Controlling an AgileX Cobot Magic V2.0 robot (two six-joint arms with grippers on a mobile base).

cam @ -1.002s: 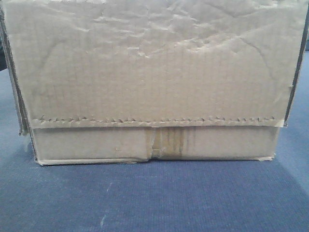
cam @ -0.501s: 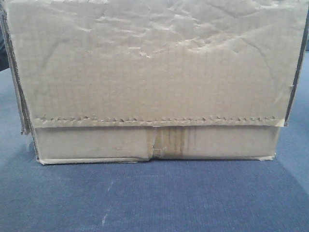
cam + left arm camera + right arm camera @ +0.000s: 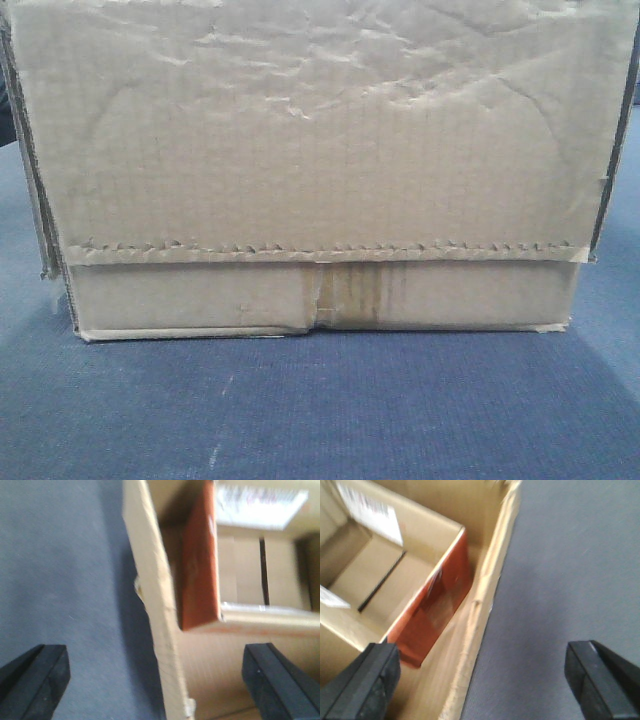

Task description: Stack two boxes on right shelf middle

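Note:
A brown cardboard box [image 3: 320,150] with a wrinkled face, a jagged tape band and yellowish tape over its centre seam fills the front view, standing on a blue-grey surface [image 3: 320,410]. My left gripper [image 3: 157,680] is open, its jaws straddling the box's left wall [image 3: 155,625], one finger outside and one inside, apart from the wall. My right gripper [image 3: 485,682] is open and straddles the right wall [image 3: 487,600] the same way. The steel shelf is out of view.
Inside the open box sits a smaller carton with an orange-red side [image 3: 200,565] and a white label [image 3: 260,505]; it also shows in the right wrist view [image 3: 437,610]. Blue-grey surface lies on both sides of the box.

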